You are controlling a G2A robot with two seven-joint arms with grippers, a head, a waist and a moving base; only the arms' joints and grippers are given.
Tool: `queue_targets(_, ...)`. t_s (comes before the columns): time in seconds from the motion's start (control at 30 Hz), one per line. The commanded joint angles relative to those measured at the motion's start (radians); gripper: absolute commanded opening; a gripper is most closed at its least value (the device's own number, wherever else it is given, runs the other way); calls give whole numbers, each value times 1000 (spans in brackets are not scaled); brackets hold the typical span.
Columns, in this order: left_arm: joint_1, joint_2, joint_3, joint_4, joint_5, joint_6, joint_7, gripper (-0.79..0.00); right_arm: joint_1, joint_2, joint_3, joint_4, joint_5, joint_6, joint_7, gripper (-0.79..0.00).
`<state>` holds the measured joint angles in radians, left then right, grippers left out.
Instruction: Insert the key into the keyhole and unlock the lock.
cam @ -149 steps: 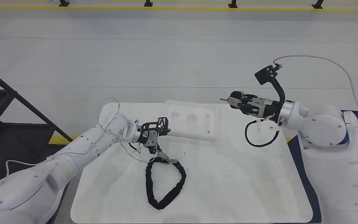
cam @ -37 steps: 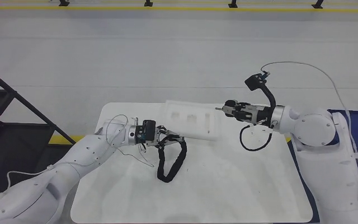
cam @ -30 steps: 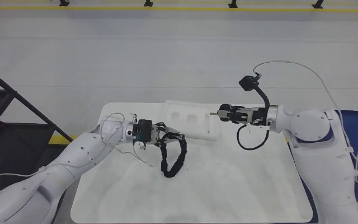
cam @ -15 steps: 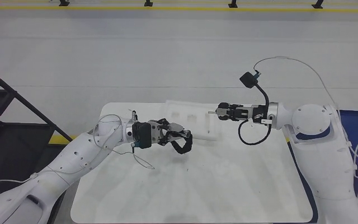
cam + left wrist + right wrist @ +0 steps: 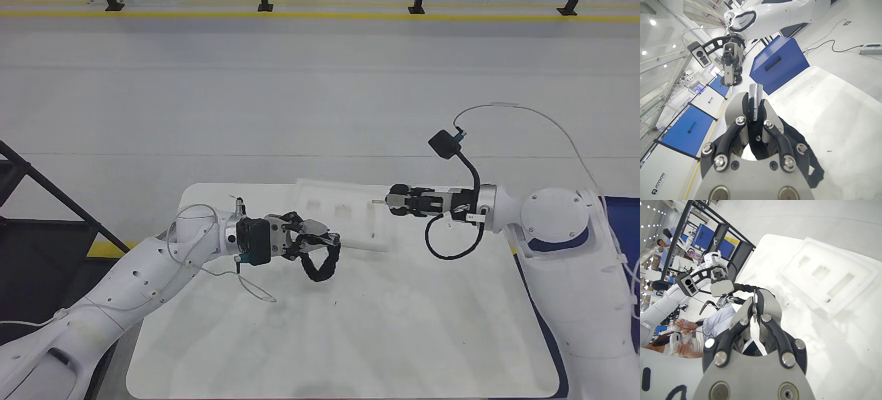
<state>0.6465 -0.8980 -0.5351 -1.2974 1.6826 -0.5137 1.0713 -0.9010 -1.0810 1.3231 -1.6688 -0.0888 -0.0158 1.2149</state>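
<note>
Left gripper [image 5: 754, 103] clamped on lock [image 5: 756, 91], a shiny chrome cylinder, black sleeved chain [image 5: 800, 144] drooping under its fingers; right gripper [image 5: 755, 301] pinches thin silver key [image 5: 754, 310], ahead, apart

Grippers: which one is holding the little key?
The right gripper: it pinches the thin flat key. The left gripper clamps the shiny lock cylinder with the black chain instead.

I've lifted the lock [image 5: 755, 94] off the tabletop [image 5: 400, 330] with the left gripper [image 5: 322, 240]. Its chain [image 5: 320, 264] now hangs bunched instead of lying in a loop. The right gripper [image 5: 390, 200] has come in over the foam tray [image 5: 345, 212] with the key [image 5: 377, 201], so the gap to the lock is much smaller.
</note>
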Motion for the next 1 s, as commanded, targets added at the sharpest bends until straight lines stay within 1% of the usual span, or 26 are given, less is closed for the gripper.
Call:
queue_targets(0.0, 21, -1, -7, -8, -23, 4, -12, -785, 1, 3, -3, -7, -6, 26, 11, -785)
queue_targets(0.13, 42, -8, -19, -9, -38, 31, 12, -785, 4, 7, -22, -60, -18, 96, 56, -785)
queue_targets(0.23, 51, -19, -19, -2, -34, 67, 39, -785, -3, 13, -31, -123, -39, 145, 86, -785)
queue_targets(0.33, 53, -34, -9, 18, -11, 104, 51, -785, -21, 17, -23, -204, -11, 196, 103, -785)
queue_targets(0.4, 48, -45, -2, 29, 11, 126, 45, -785, -36, 20, -16, -247, 19, 211, 111, -785)
queue_targets(0.6, 47, -84, 5, 73, -20, 186, 108, -785, -56, 29, -23, -312, -13, 269, 111, -785)
queue_targets(0.97, 34, -147, 28, 181, -36, 190, 162, -785, -59, 38, -54, -363, -40, 318, 88, -785)
